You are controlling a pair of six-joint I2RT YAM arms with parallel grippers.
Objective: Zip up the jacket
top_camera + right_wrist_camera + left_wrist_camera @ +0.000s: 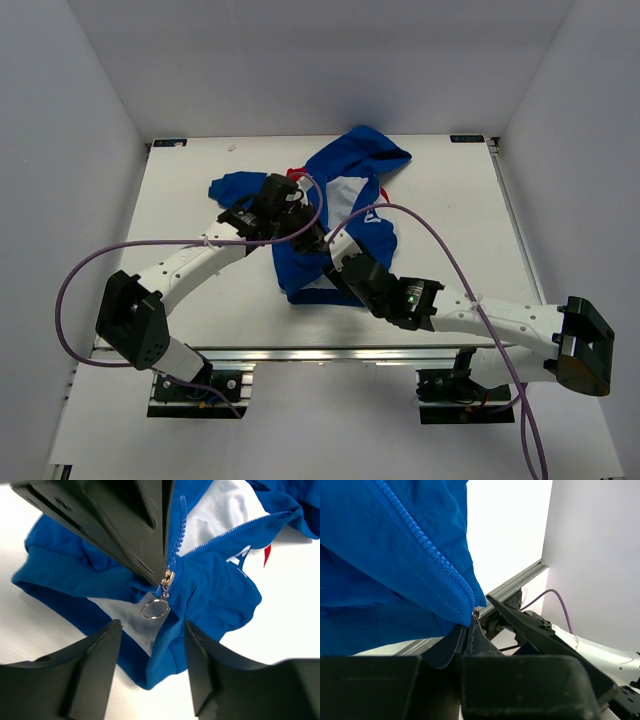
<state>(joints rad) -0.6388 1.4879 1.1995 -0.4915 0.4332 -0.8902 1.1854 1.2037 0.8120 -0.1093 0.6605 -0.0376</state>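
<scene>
The blue jacket (pixel 345 185) lies crumpled on the table, its white panel and zipper facing up. My left gripper (pixel 303 228) is shut on the jacket's blue edge at the lower end of the zipper (pixel 427 545), with the fabric pinched between its fingertips in the left wrist view (pixel 470 622). My right gripper (pixel 152 626) is open just below the zipper slider (pixel 167 577) and its silver ring pull (pixel 156 609), touching neither. In the top view the right gripper (pixel 335 258) sits at the jacket's near hem, close to the left one.
The white table (pixel 200 190) is walled by white panels on three sides, with an aluminium rail (pixel 330 353) along its near edge. Purple cables loop over both arms and the jacket (pixel 420 225). The left gripper's black fingers (pixel 125 525) fill the top of the right wrist view.
</scene>
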